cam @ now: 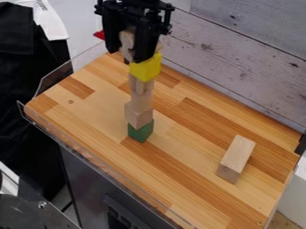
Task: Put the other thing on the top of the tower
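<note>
With the work surface viewed at a slant from above, the wooden tabletop [90, 100] is bounded along its left end and its long near side by a clear raised rim [50, 80]. A whitewashed plank panel [239, 58] borders the far side. The tower [141, 100] stands upright inside these limits, left of centre in the camera view. Its base is a green block [141, 131]; plain wooden sections rise from it to a yellow block [146, 68].

The gripper [133, 49] is located at the upper end of the tower, directly over the yellow block. A pale wooden piece [126, 41] is at the gripper; whether it is clamped there or only resting cannot be told.

A long wooden block [236, 159] lies flat toward the right end of the tabletop, well apart from the tower and inside the edges.

The black gripper body covers part of the wooden piece, so its full outline and its contact with the yellow block cannot be made out. A red object [99, 35] is partly hidden behind the gripper assembly. The arm is cut off by the top of the view.
</note>
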Controlling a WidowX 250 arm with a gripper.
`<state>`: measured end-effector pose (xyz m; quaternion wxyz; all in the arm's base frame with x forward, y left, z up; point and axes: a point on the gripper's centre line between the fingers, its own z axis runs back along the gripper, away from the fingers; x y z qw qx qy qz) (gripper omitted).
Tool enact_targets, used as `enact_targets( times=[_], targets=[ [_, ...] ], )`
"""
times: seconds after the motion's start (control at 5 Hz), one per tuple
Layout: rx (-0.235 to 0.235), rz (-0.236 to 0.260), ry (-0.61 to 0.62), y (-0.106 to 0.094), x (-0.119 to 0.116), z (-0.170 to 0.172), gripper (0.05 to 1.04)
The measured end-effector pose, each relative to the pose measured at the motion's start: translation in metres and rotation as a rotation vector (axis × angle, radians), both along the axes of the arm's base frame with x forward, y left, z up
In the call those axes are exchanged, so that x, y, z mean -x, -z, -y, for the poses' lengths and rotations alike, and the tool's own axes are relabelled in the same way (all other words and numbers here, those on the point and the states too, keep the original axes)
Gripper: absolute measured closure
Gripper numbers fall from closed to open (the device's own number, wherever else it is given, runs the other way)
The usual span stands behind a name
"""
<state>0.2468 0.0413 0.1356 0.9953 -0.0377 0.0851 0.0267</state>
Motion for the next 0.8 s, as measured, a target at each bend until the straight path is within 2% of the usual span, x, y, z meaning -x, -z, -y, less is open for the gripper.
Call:
enact_targets(
  times=[0.2,0.4,0.6,0.8],
  targets=[
    [0.001,0.002,0.011,0.0,0.0,0.0,0.133],
    [0.002,0.009,0.016,-0.002,0.0,0.001,0.083],
    [0.004,0.019,0.021,-0.008,0.002,0.002,0.083],
    [0.013,0.055,0.009,-0.025,-0.005,-0.004,0.083]
  ],
)
